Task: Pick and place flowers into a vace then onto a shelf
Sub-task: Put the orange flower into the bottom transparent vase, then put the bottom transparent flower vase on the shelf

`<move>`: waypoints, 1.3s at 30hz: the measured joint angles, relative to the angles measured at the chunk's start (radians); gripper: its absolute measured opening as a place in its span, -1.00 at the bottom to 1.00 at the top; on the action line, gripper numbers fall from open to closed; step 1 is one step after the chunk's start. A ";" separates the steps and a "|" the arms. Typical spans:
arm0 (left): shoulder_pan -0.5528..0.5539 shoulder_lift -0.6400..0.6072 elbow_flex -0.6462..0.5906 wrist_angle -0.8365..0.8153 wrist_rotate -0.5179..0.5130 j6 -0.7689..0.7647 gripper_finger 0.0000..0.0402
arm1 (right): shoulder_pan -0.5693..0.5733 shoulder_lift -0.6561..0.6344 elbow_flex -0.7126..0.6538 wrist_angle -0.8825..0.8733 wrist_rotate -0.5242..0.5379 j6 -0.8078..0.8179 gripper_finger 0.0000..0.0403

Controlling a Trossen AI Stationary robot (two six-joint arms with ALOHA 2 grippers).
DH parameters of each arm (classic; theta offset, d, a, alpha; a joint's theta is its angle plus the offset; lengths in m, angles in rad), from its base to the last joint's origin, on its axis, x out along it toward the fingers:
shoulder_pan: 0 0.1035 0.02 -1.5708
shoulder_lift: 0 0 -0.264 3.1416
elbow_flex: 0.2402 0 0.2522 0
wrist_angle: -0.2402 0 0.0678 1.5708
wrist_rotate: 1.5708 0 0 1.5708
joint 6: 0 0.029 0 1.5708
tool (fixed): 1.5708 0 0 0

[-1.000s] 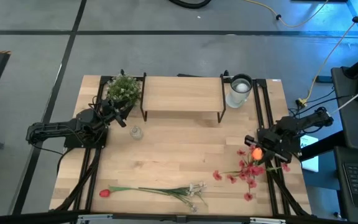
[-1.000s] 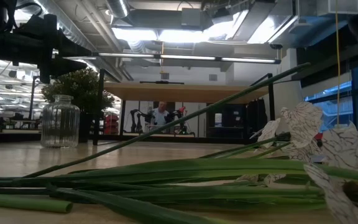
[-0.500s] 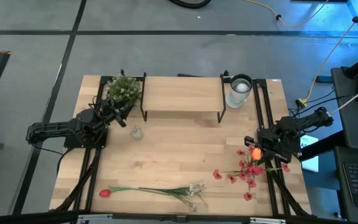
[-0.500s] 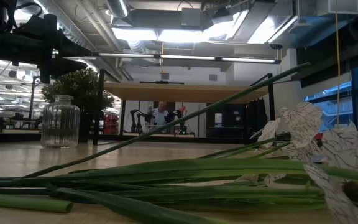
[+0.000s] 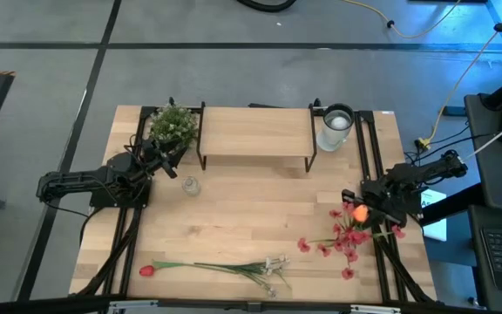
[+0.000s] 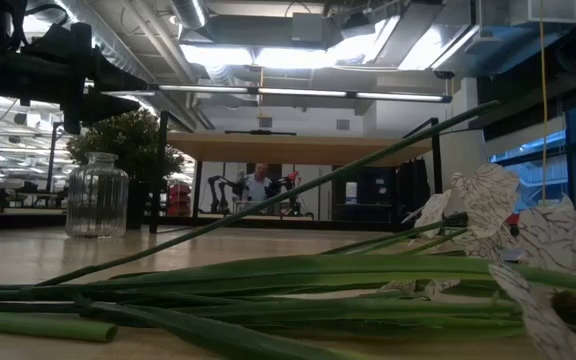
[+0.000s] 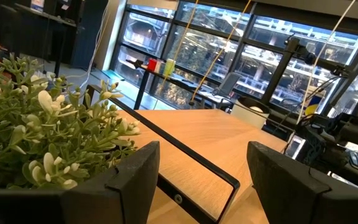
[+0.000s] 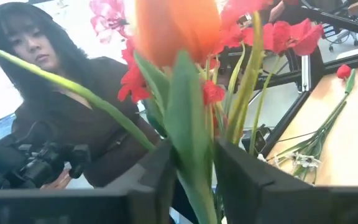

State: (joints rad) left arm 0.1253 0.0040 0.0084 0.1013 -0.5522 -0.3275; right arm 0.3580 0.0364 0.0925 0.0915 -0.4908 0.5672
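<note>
Looking at the right gripper (image 5: 362, 209) first, bc that's the one at work. It sits at the right edge of the table, and the orange tulip (image 5: 360, 214) is right at its tips. In the right wrist view the tulip's green stem runs up between my two dark fingers (image 8: 244, 180), w/ the orange head (image 8: 178, 25) above them. The red small-blossom spray (image 5: 342, 244) is bunched beside it, its stems going the same way. The fingers stand a little apart w/ the stem in the gap. I can't tell if they pinch it tight or only just touch it.

The glass jar (image 5: 190, 186) is far off, on the left half of the table, just in front of the shelf (image 5: 255, 131). So I think the tulip needs a long trip across.

The left gripper (image 5: 171, 161) is much nearer that jar. It waits by the bushy plant (image 5: 173, 123), jaws part open, holding nothing.

The red tulip (image 5: 146, 270) and the white-blossom sprig (image 5: 275, 269) lie flat near the front edge, stems pointing left to right.

A person (image 8: 73, 118) sits beyond the table.
</note>
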 joint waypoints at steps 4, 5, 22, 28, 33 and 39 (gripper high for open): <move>0.000 0.000 0.000 0.000 0.000 0.000 0.17 | 0.000 0.000 0.000 0.000 -0.004 -0.077 -0.15; 0.000 0.000 0.000 0.000 0.000 0.000 0.17 | 0.000 0.000 0.000 0.000 -0.013 -0.097 -0.10; 0.000 0.000 0.000 0.000 -0.002 0.000 0.17 | 0.000 0.000 0.086 -0.256 -0.009 -0.159 0.04; 0.000 0.000 0.000 0.000 -0.001 0.000 0.17 | 0.000 0.000 0.265 -0.644 0.117 -0.205 0.04; 0.000 0.000 0.000 -0.001 -0.001 0.000 0.17 | 0.000 0.000 0.353 -0.872 0.138 -0.104 0.04; 0.000 0.000 0.000 -0.021 -0.001 0.000 0.17 | 0.001 0.016 0.356 -0.954 0.118 0.031 0.04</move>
State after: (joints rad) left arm 0.1250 0.0040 0.0086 0.0805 -0.5533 -0.3275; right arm 0.3585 0.0526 0.4488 -0.8627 -0.3725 0.5982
